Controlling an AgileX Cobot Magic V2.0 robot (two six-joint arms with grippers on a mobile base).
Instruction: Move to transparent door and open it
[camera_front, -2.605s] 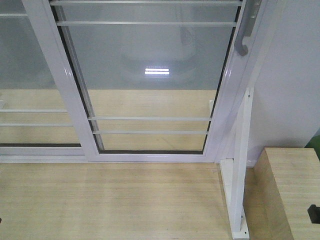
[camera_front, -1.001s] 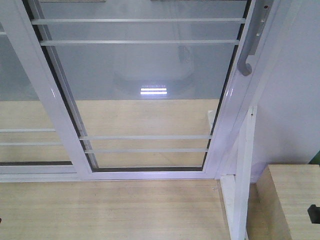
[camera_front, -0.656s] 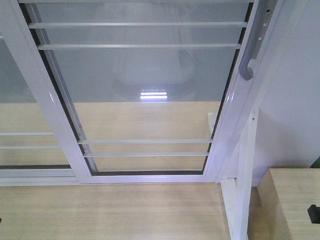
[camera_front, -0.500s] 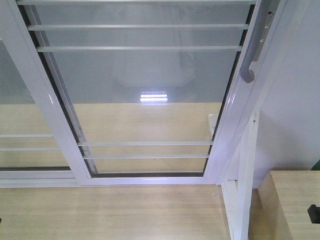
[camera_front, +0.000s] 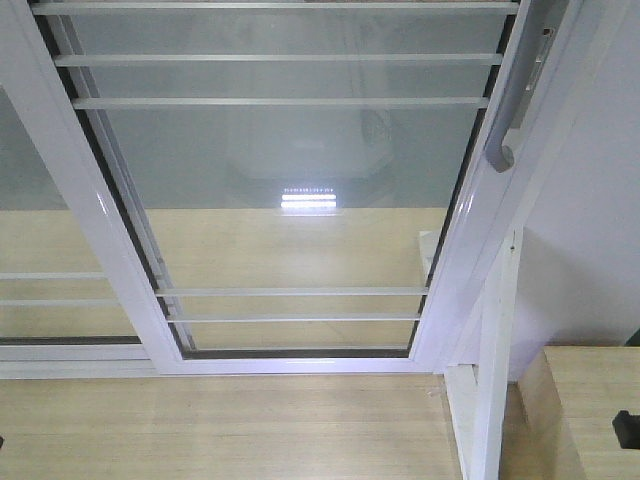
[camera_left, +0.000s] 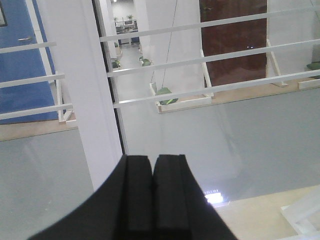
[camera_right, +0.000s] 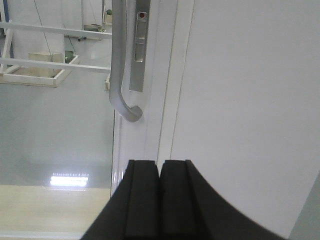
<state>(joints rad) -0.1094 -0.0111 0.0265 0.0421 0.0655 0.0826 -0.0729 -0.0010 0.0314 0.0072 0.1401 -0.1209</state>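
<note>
The transparent door (camera_front: 290, 200) fills the front view: a white-framed glass panel with thin horizontal white bars. Its curved grey handle (camera_front: 512, 120) sits on the right stile. In the right wrist view the handle (camera_right: 119, 75) hangs above and left of my right gripper (camera_right: 159, 167), which is shut and empty, a short way back from the stile. In the left wrist view my left gripper (camera_left: 152, 162) is shut and empty, facing the door glass (camera_left: 210, 115) beside the white left stile (camera_left: 85, 85).
A handle-less glass panel (camera_front: 40, 240) overlaps at the left. A slanted white frame post (camera_front: 490, 380) stands at the right, with a white wall (camera_front: 600, 220) behind it. A wooden box (camera_front: 590, 410) sits at the bottom right on the pale wood floor (camera_front: 220, 430).
The view has closed in on the door: the bottom rail and handle have slid lower in the front view and the door looks larger. Both grippers still just show at the lower edges of the front view.
</note>
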